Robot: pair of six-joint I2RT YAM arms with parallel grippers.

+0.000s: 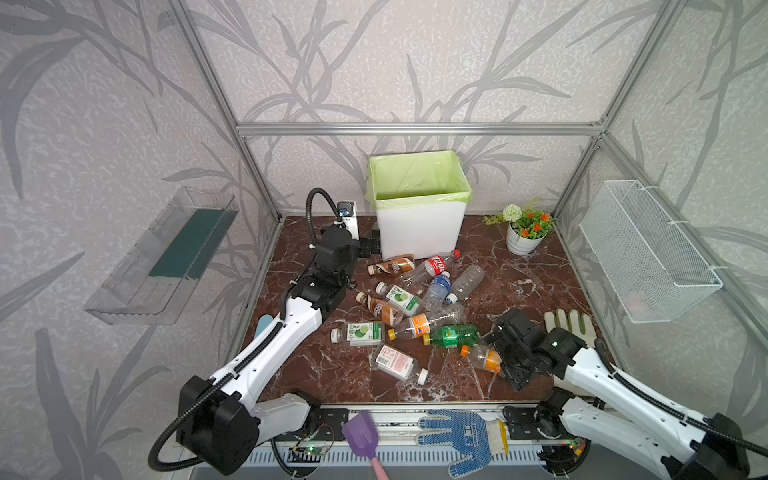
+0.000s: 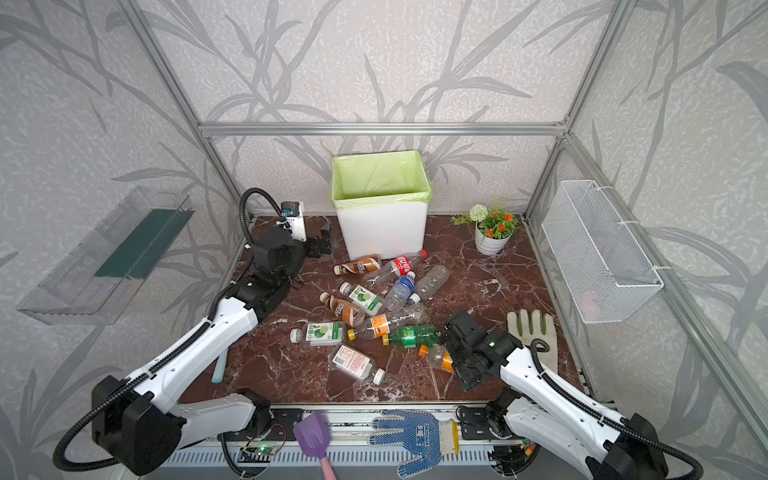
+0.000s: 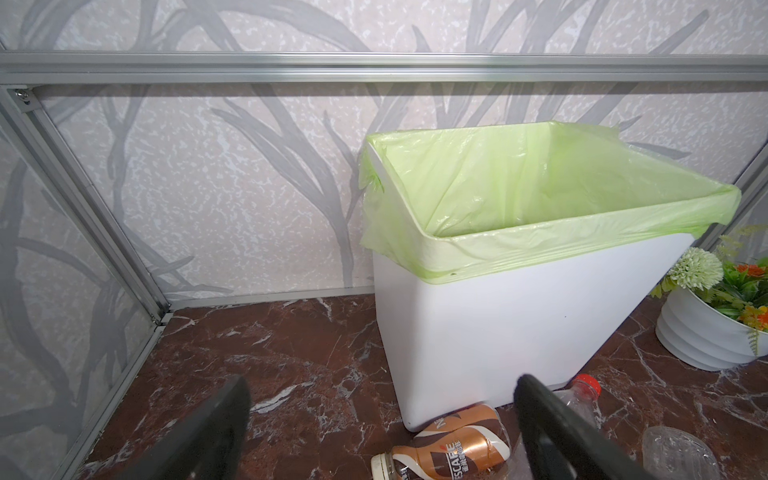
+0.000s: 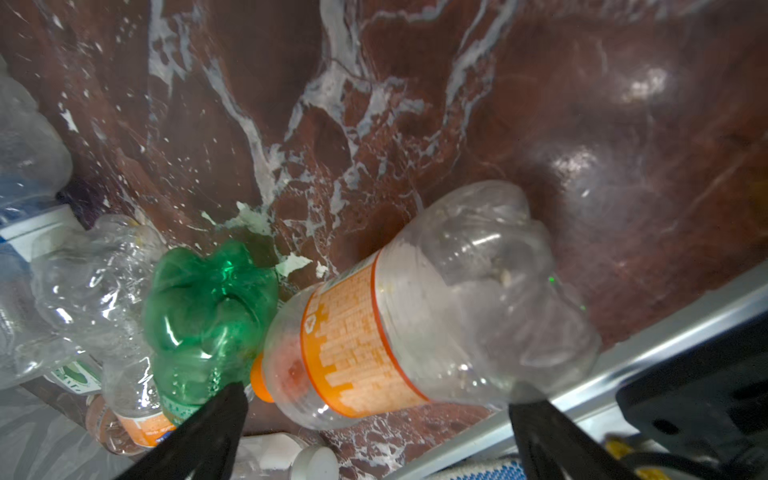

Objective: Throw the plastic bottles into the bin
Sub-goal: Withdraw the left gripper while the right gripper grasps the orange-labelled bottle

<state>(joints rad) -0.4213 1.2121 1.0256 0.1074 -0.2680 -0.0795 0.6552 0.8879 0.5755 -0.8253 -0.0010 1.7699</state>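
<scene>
Just ahead of right claw (image 4: 380, 392), jaws apart: orange-label bottle (image 4: 415, 311) on its side; green bottle (image 4: 208, 307) beside cap.

Twin high views (nearly identical) over table (image 1: 519, 291); left wrist low, toward bin (image 3: 519, 332).

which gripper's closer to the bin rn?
Left. The left gripper hangs open right beside the bin at the back; the right gripper is open over the orange-label bottle near the front edge, well away.
</scene>
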